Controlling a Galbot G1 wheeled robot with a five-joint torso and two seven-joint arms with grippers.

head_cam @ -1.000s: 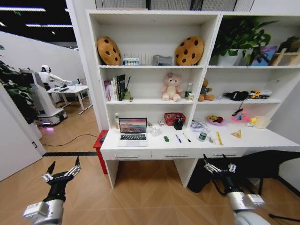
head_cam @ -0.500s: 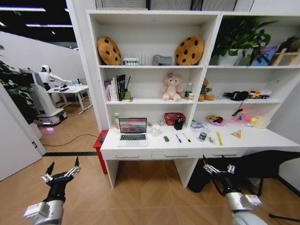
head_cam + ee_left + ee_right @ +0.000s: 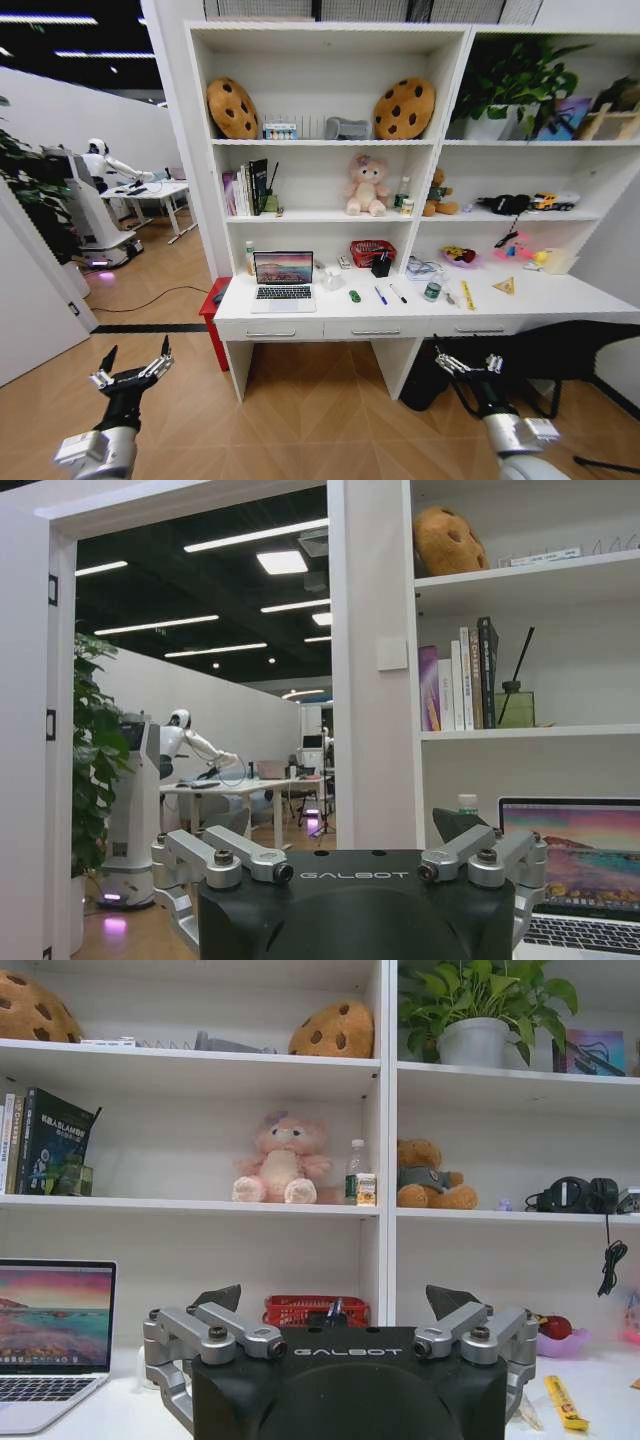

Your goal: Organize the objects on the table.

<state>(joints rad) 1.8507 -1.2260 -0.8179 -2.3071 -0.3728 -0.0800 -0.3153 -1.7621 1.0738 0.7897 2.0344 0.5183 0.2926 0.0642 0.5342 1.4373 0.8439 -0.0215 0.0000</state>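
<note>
Robot faces a white desk [image 3: 560, 297] under a shelf unit [image 3: 330, 130]. On the desk, L to R: open laptop [image 3: 283, 280], green toy car [image 3: 354, 296], blue pen [image 3: 380, 295], black pen [image 3: 398, 293]. Left gripper [image 3: 130, 368] and right gripper [image 3: 462, 362] point forward above desk height, short of the desk, both w/ fingers spread, holding nothing.

Table [image 3: 560, 297]: smooth white laminate top, drawers with slim metal handles. Laptop [image 3: 283, 281]: matt silver metal shell, glossy lit screen. Green toy car [image 3: 354, 296] and pens [image 3: 381, 295]: look like plastic. Left gripper [image 3: 131, 371] and right gripper [image 3: 466, 362]: silvery metal finger linkages with black pointed tips on matt black housings. Floor [image 3: 320, 420]: wood parquet, slight sheen.
</note>
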